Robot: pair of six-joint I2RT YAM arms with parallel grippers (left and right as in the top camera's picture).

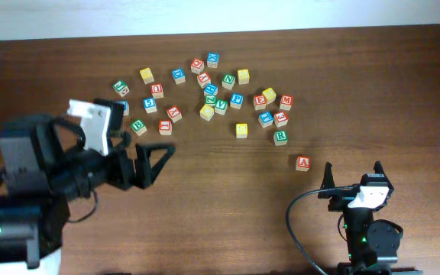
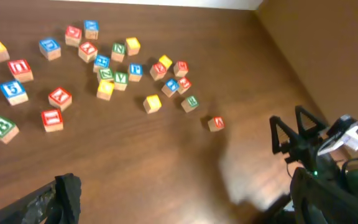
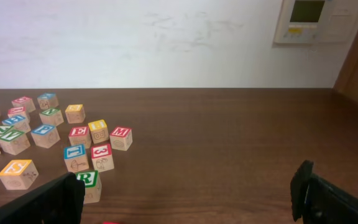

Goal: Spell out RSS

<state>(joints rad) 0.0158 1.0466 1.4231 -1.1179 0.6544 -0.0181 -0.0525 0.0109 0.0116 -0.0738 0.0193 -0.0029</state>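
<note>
Tools wide open, empty: left tool (image 1: 161,164), right tool (image 1: 353,172); R block (image 3: 92,180) partly behind finger.

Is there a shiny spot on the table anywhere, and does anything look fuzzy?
Left wrist view: a pale sheen lies on the bare table. Right wrist view: the right gripper has fuzzy dark fingers; the blocks look sharp. Overhead view: even light, no glare.

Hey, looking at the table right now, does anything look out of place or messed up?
Nothing looks damaged or spilled. The letter blocks lie scattered at mixed angles, not in a row. The one stray is the red A block, sitting alone apart from the group, past the green R block, toward the right end effector.
</note>
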